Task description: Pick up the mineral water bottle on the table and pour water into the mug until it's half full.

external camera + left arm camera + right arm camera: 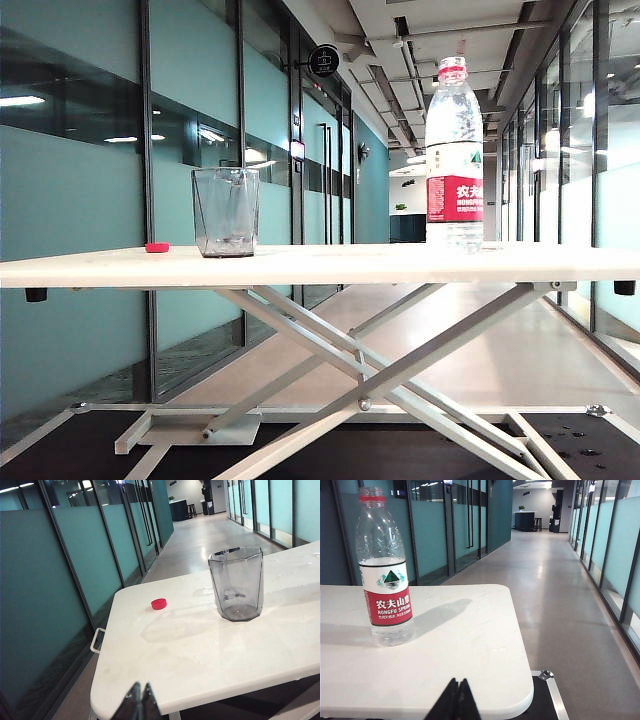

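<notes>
Spanning the exterior view, the white table (330,265) carries every task object, and neither arm shows there; both grippers appear only in their own wrist views, hanging off the near edge of the table and touching nothing. The bottle (454,155) stands upright on the right part of the table, uncapped, its red label facing the camera, well apart from the mug (225,212) on the left part. The mug, a clear greyish tumbler, is upright and looks empty, so pouring has not begun. A small red cap (157,247) lies flat on the table just beside the mug, on its outer side. The left gripper (140,700) has its fingers pressed together, pointing toward the mug and cap; the right gripper (456,697) is likewise pressed together, aimed toward the bottle. Likely hazards from here: jaws that are not spread before the approach would push the tall open bottle over and spill it; a grip too high or too hard on thin plastic could squirt water out; a fast tilt over the narrow mug could overshoot half full or nudge the light tumbler aside
</notes>
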`<state>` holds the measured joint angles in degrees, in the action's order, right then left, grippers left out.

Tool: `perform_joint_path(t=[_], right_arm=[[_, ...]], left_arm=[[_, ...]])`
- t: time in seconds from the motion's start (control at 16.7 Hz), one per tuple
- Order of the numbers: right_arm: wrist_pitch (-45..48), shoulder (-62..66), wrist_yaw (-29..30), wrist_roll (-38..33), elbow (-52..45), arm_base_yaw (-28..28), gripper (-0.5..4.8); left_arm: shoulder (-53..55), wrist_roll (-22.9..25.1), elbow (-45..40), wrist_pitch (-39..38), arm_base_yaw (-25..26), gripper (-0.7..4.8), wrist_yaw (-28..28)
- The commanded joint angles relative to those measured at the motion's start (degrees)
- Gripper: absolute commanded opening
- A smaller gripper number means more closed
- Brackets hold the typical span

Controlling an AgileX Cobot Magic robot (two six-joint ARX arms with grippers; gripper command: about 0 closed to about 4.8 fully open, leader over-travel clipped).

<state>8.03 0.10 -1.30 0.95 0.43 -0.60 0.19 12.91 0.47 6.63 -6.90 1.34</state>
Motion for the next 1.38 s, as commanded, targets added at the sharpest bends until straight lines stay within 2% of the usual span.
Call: perform_joint_path(t=[0.06,0.6,0.66,0.72,0.84,0.96,1.14,1.26,1.38], right_arm=[[0.72,-0.13,-0.02,0.13,-0.13,-0.04,-0.05],[0.85,-0.13,0.76,0.09,-0.13,0.00,-0.05],[1.09,-0.13,3.50,-0.96,-0.13,0.00,-0.05],[2.21,-0.13,11.10,-3.87,-0.13,0.00,-0.04],[3.37,-0.13,22.93,-4.42,-0.13,0.02,-0.05],[2.93,-0.13,29.75,-4.37,-0.13,0.09,-0.04],[2.54,-0.13,30.77,-4.35,-0.13,0.09,1.61],[2.97,-0.11,30.03,-3.89,-0.11,0.07,1.82],[3.54,0.20,29.53,-4.11,0.13,0.11,3.67]], left_arm=[[0.02,0.17,0.11,0.61,-0.07,-0.05,-0.04],[0.02,0.17,0.11,0.63,-0.07,-0.05,-0.04],[0.02,0.13,0.11,0.63,-0.09,-0.05,0.02],[0.02,-1.18,0.11,0.70,-0.09,-0.05,1.51],[0.02,-7.61,0.11,0.66,-0.09,-0.05,6.01],[0.04,-11.98,0.11,0.66,-0.09,-0.05,11.96],[0.04,-12.94,0.11,0.52,-0.09,-0.05,20.04],[0.04,-12.94,0.11,-0.66,-0.09,-0.05,23.34],[0.04,-12.92,0.11,-3.34,-0.07,-0.05,24.24]])
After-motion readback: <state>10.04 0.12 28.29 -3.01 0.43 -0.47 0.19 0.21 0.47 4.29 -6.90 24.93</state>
